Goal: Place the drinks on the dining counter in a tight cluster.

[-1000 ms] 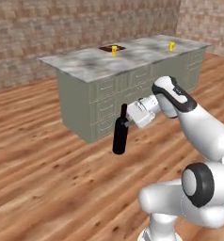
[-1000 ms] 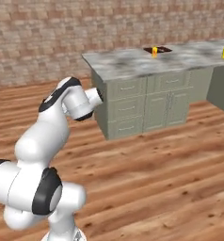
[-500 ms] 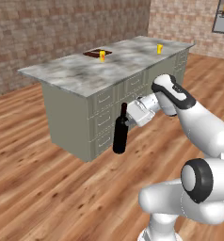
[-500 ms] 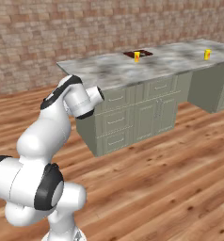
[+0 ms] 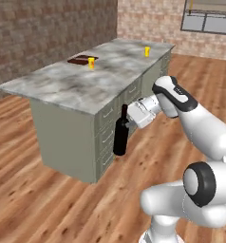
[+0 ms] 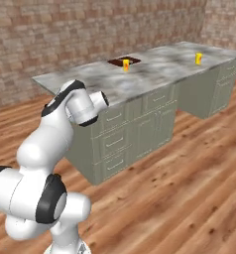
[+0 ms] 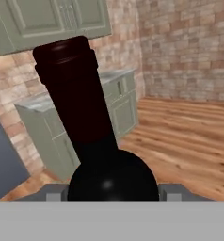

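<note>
Carry step: your hand [image 5: 127, 122] is clamped on wine bottle [image 5: 120, 136]; next lift it above the surface [image 5: 81, 88] & set down.

wine bottle [image 5: 120, 137]: black
dining counter [image 5: 72, 85]: grey and white marble top, grey-green drawers
cups [image 5: 91, 62]: yellow
floor [image 5: 43, 199]: brown wood planks
walls [image 6: 50, 34]: brown brick

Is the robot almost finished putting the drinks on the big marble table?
Not yet. No bottle stands on the dining counter so far; I see two small yellow cups and a dark board there. In hand: the pincer grips the black wine bottle, held upright beside the counter, off the floor. Left: setting it on top, then grouping the other drinks close around it.
</note>
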Tool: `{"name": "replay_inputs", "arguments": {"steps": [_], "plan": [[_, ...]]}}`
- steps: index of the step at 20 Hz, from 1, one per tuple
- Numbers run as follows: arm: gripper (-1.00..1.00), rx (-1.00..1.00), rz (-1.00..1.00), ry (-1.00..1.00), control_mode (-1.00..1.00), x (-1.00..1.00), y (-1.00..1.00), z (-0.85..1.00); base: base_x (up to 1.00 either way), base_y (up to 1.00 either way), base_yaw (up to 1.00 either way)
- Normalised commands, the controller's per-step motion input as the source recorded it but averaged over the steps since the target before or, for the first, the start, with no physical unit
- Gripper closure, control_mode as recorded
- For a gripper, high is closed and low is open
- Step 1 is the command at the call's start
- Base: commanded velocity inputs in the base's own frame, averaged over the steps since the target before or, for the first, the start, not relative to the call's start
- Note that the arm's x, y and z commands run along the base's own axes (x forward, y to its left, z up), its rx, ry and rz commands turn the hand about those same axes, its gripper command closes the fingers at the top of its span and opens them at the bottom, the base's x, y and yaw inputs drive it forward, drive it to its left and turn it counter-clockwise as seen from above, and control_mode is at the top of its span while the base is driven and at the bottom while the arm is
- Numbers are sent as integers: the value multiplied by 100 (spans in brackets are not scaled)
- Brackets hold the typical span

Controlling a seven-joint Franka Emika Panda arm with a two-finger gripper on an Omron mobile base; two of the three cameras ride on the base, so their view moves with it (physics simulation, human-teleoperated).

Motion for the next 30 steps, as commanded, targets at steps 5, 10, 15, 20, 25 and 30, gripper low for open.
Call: {"name": "replay_inputs", "arguments": {"steps": [5,10,15,20,25,30], "plan": [[100,0,0,0,100,0,0,0,100,100,-29],[100,0,0,0,100,0,0,0,100,100,-29],[100,0,0,0,100,0,0,0,100,100,-34],[100,0,0,0,100,0,0,0,100,100,-39],[100,0,0,0,100,0,0,0,96,100,-41],[100,0,0,0,100,0,0,0,69,100,-44]]}}
